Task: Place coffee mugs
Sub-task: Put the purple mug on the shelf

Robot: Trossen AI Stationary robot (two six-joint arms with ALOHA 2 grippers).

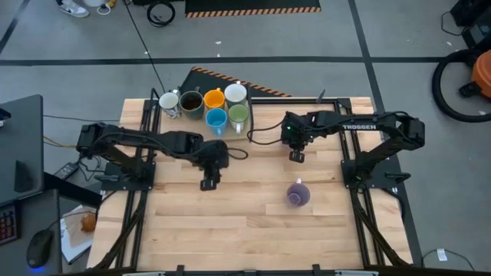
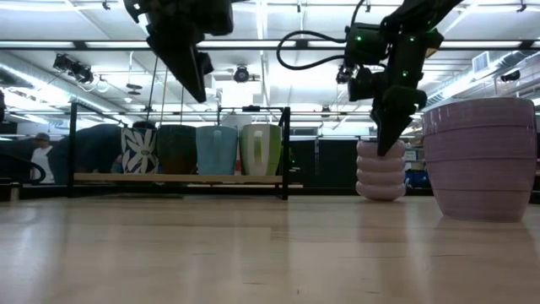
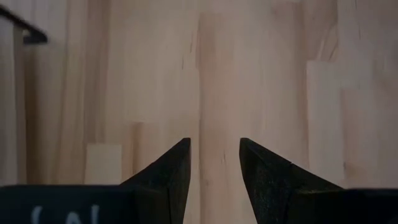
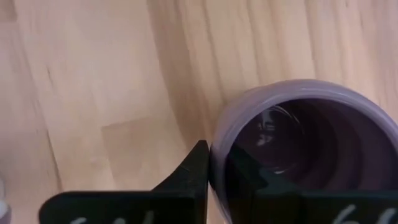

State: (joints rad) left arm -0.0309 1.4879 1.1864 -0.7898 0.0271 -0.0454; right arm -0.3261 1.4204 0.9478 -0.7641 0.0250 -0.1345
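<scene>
Two lavender coffee mugs stand upright on the wooden table. One [image 2: 380,173] is under my right gripper [image 2: 388,139], which is shut on it and hides it in the high view. The other [image 1: 298,193] stands free, nearer the front edge. Several more mugs cluster at the far edge: white patterned [image 1: 169,103], dark brown [image 1: 191,101], orange [image 1: 214,98], white [image 1: 235,93], blue [image 1: 216,119] and green [image 1: 238,114]. My left gripper [image 1: 209,182] hangs open above bare wood left of centre, with nothing between its fingers. My right gripper pinches the lavender mug's wall at the rim [image 4: 219,163]. One finger [image 4: 191,177] is outside the mug and the other is down inside it. The fingers come from above, pointing steeply down. The mug stands upright with its base [image 2: 380,194] on the table.
Black frame rails [image 1: 146,130] run along the table's left and right sides, and a cable [image 1: 265,130] loops near the right arm. Bare wood [image 1: 230,230] fills the near half of the table.
</scene>
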